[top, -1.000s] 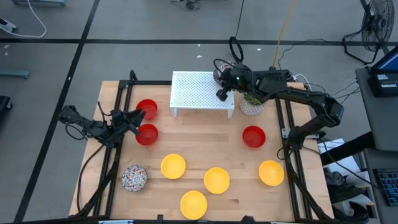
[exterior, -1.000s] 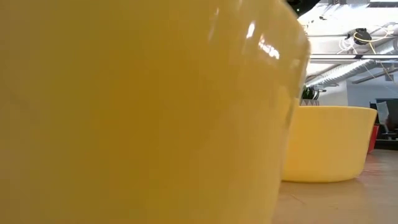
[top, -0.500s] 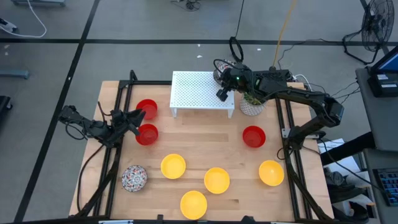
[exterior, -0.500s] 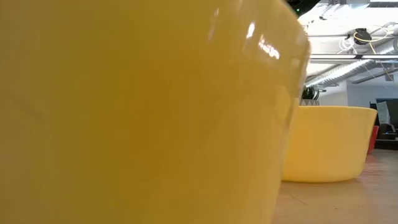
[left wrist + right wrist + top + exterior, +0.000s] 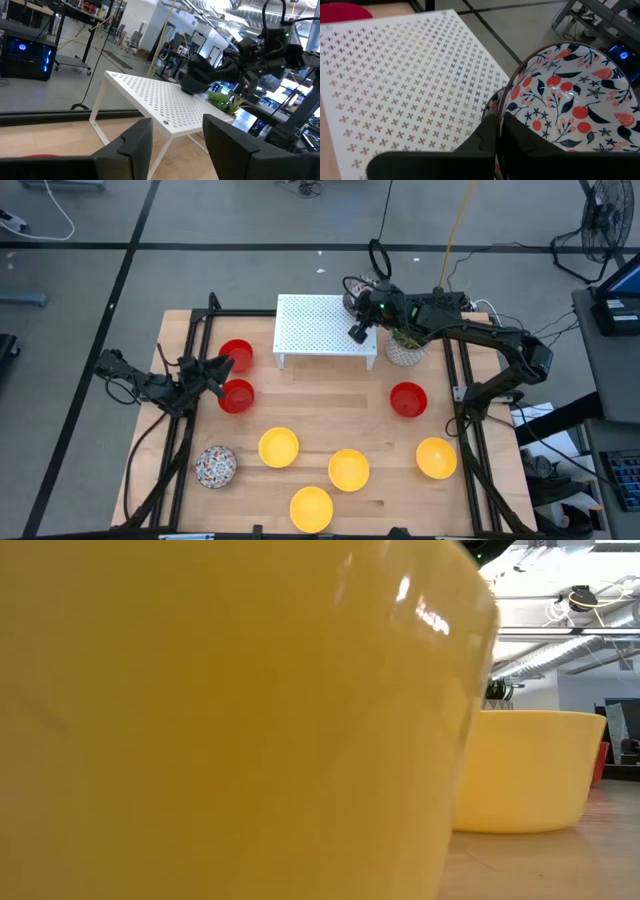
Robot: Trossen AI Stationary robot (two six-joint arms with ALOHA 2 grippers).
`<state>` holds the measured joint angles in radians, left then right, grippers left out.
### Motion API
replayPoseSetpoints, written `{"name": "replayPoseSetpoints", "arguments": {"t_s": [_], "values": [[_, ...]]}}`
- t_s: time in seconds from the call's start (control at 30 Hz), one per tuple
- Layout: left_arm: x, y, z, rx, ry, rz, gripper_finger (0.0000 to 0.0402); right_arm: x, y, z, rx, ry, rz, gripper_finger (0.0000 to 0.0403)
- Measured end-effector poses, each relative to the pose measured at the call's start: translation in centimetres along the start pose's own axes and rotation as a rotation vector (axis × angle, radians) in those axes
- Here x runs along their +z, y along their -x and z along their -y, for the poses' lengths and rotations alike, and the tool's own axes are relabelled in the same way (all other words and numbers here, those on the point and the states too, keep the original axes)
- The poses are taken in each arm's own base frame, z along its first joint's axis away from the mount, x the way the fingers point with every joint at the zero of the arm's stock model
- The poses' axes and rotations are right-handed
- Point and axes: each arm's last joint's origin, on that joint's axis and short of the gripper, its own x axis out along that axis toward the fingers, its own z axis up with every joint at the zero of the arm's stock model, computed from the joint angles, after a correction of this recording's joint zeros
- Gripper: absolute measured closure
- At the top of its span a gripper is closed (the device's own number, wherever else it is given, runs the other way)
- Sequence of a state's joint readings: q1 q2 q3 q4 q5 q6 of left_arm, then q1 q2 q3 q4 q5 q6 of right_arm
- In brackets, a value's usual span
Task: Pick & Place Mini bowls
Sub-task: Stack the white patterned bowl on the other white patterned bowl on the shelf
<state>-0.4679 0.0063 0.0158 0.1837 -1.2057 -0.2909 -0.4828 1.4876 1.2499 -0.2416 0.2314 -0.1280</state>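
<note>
My right gripper [image 5: 357,320] is over the far right corner of the white perforated rack [image 5: 325,325], shut on a white mini bowl with a red-and-dark pattern [image 5: 570,100]. In the left wrist view that bowl [image 5: 192,82] shows dark at the rack's top. My left gripper [image 5: 177,145] is open at the table's left side, between two red bowls [image 5: 236,354] [image 5: 237,395], touching neither. A third red bowl [image 5: 408,399], several yellow bowls [image 5: 279,447] [image 5: 348,469] [image 5: 437,458] and an upturned speckled bowl [image 5: 216,466] stand on the table. My right gripper pinches the patterned bowl's rim [image 5: 501,107], one finger outside the wall and one inside. The fingers come from the table's right side, slanting down. The bowl is tipped on its side over another bowl on the rack; whether it rests there or hangs just above, I cannot tell.
A small white pot with a green plant [image 5: 405,348] stands right of the rack, under my right arm. In the low view a yellow bowl [image 5: 200,720] fills most of the picture, with another yellow bowl [image 5: 520,770] behind it. Black frame rails run along both table sides.
</note>
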Motion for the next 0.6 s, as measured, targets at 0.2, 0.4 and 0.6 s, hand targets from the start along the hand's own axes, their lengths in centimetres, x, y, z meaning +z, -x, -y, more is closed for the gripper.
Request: {"name": "replayPoseSetpoints", "arguments": {"t_s": [0.2,0.4,0.6], "values": [[0.00,0.00,0.00,0.000,0.000,0.000,0.0227,-0.29,0.00,-0.04,0.004,0.008,-0.030,0.0397],[0.00,0.00,0.00,0.000,0.000,0.000,0.0227,-0.19,0.00,-0.03,0.003,0.001,-0.019,0.0397],[0.00,0.00,0.00,0.000,0.000,0.000,0.0227,-0.18,0.00,-0.03,0.003,0.001,-0.018,0.0390]]}}
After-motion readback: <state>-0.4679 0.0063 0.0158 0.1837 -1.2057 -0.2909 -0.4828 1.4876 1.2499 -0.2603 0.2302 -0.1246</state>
